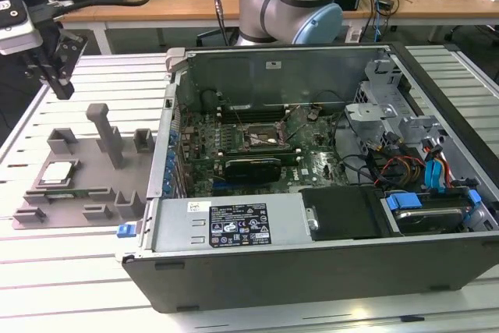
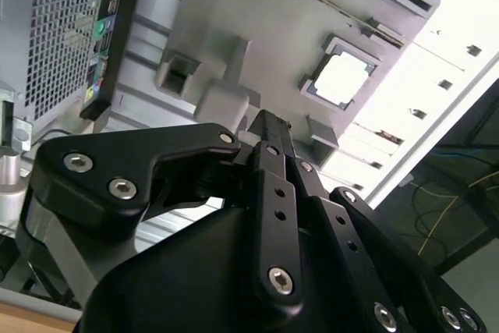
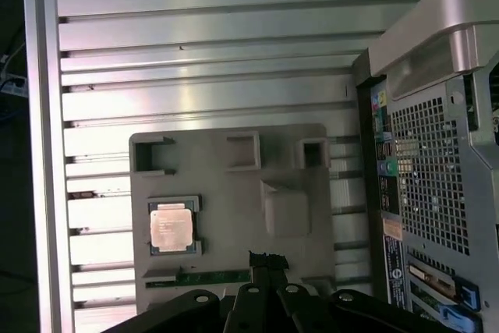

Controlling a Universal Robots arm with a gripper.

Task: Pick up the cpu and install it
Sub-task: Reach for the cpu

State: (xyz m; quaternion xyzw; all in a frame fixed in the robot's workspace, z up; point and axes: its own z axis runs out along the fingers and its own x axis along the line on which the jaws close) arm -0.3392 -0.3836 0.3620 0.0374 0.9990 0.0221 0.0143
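The cpu (image 1: 58,173), a pale silvery square chip, lies flat in a pocket of the grey fixture tray (image 1: 87,186) on the exterior view's left. It also shows in the second wrist view as the cpu (image 2: 343,80) and in the first wrist view as the cpu (image 3: 171,226). My gripper (image 1: 62,83) hangs well above the table, behind the tray and clear of the chip. In both wrist views its black fingers (image 3: 267,260) sit pressed together with nothing between them. The motherboard's socket (image 1: 261,136) lies uncovered inside the computer case.
The computer case (image 1: 312,193) lies on its side with its panel off, to the exterior view's right of the tray. A tall post (image 1: 105,134) rises from the tray. The slatted metal table (image 1: 70,271) carries everything. Desks with cables stand behind.
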